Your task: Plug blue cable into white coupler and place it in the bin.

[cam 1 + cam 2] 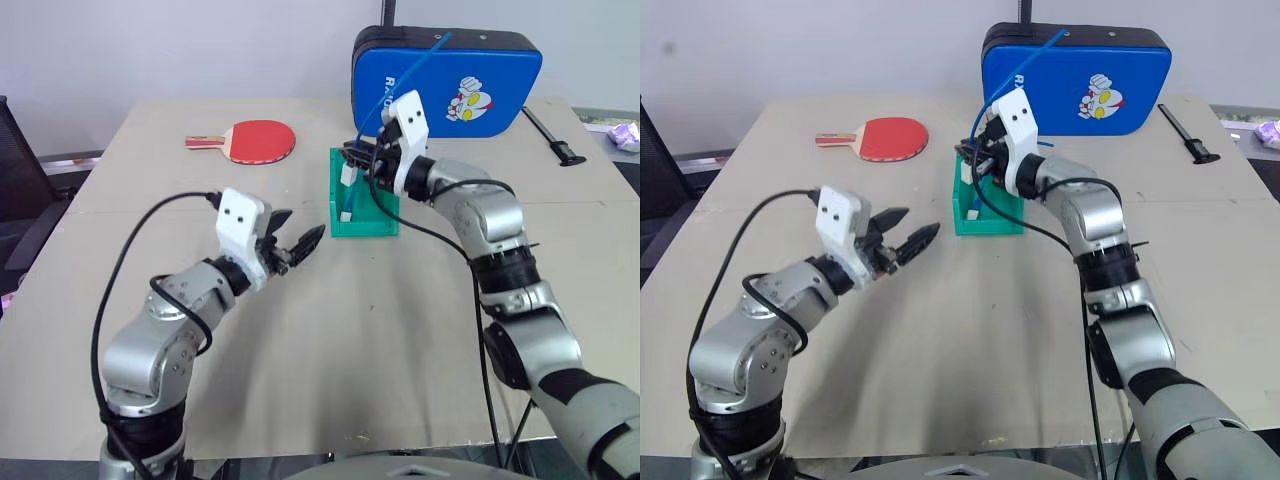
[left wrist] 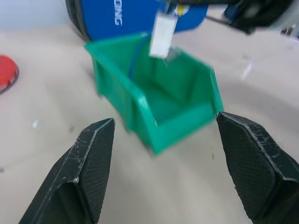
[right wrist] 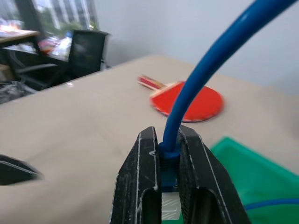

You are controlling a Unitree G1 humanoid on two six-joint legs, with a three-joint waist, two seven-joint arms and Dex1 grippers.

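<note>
- paddle (image 1: 258,140), red, lying flat on the table (image 1: 400,330)
- blue case (image 1: 450,85) upright at the far edge
- black tool (image 1: 552,138) beside the case

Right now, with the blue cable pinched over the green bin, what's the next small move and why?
Probably lower the right claw and open it: it is shut on the blue cable, the white coupler hangs above the bin, and the left claw is open and apart.
</note>
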